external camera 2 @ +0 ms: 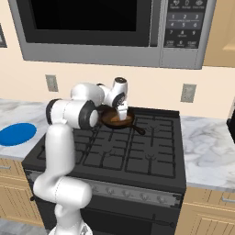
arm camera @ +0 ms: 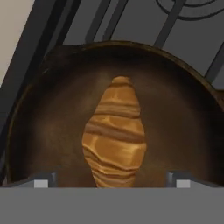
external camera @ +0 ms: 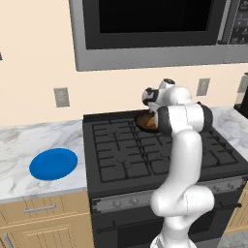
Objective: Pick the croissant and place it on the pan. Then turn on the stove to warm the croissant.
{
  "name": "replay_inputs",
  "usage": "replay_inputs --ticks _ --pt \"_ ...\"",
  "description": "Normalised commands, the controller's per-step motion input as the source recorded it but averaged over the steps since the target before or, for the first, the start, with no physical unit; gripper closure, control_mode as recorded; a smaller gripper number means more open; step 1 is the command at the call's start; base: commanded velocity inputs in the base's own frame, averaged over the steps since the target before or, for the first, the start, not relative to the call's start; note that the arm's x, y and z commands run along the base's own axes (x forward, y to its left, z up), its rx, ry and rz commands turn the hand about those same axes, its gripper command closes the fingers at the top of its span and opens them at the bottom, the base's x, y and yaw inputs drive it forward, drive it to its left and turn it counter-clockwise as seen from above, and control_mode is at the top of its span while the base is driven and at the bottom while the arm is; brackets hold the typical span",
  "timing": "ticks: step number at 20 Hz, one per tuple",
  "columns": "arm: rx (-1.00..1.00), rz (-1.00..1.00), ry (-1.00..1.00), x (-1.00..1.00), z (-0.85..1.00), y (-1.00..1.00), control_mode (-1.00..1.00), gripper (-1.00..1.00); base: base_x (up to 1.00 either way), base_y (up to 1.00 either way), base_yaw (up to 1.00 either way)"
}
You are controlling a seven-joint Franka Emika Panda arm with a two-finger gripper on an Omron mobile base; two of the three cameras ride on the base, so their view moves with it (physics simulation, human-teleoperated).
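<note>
- Croissant [arm camera: 114, 135] nearest the lens, lying flat mid-pan, likely light, flaky, crushable; grip gently across its broad middle.
- Stove [external camera: 145, 155] carries the pan at a back burner.
- Pan [arm camera: 48, 131] probably rigid, heavier.
- Gripper [arm camera: 112, 179] spread wide, straddling the croissant, holding nothing.

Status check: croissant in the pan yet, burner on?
Done: the croissant lies inside the pan, which sits on the rear of the stove. In hand: the gripper hangs directly over the pan, fingertips standing wide on either side of the croissant, gripping nothing. Left: turning on the stove. No flame shows under the pan, and the arm is nowhere near the knobs on the front strip.
</note>
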Motion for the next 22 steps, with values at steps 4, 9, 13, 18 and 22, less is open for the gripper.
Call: replay_inputs --ticks 4,9,13,18,22 --pt "0.00 0.00 -0.39 -0.47 0.31 -0.08 -1.00 -1.00 0.00 0.00 0.00" --pt "0.04 0.00 -0.24 -0.40 0.58 -0.25 -1.00 -1.00 0.00 0.00 0.00" --pt "0.09 0.00 -0.16 -0.44 0.68 -0.39 -1.00 -1.00 0.00 0.00 0.00" --pt "0.10 0.00 -0.11 -0.54 0.61 -0.36 -1.00 -1.00 0.00 0.00 0.00" --pt "0.04 0.00 -0.07 -0.71 0.33 -0.17 -1.00 -1.00 0.00 0.00 0.00"
